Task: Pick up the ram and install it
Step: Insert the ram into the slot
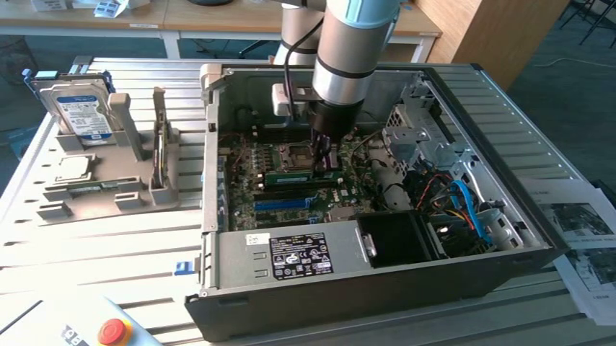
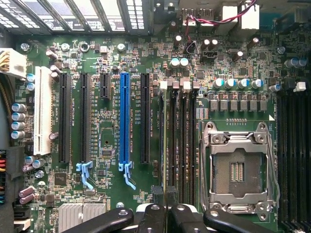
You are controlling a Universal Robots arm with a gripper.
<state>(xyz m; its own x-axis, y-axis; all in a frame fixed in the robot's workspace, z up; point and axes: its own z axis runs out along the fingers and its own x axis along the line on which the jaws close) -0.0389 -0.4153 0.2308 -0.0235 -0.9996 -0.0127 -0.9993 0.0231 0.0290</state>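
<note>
The ram (image 1: pixel 300 175), a thin green stick, lies level over the motherboard inside the open computer case (image 1: pixel 221 238), just in front of the empty processor socket (image 1: pixel 296 153). My gripper (image 1: pixel 325 164) reaches straight down into the case and is shut on the ram. In the wrist view the ram (image 2: pixel 163 141) shows edge-on as a thin line along the memory slots (image 2: pixel 182 141), and my gripper (image 2: pixel 165 195) has its dark fingers (image 2: pixel 151 213) pressed on both sides of it. Whether the stick is seated in a slot I cannot tell.
A grey holder (image 1: pixel 135 194) at the exterior view's left carries a hard drive (image 1: pixel 79 112) and a small silver processor chip (image 1: pixel 72 167). Inside the case are the power supply (image 1: pixel 288 256), a drive cage (image 1: pixel 423 137) and blue cables (image 1: pixel 467 209). A red button (image 1: pixel 114 331) sits near the front.
</note>
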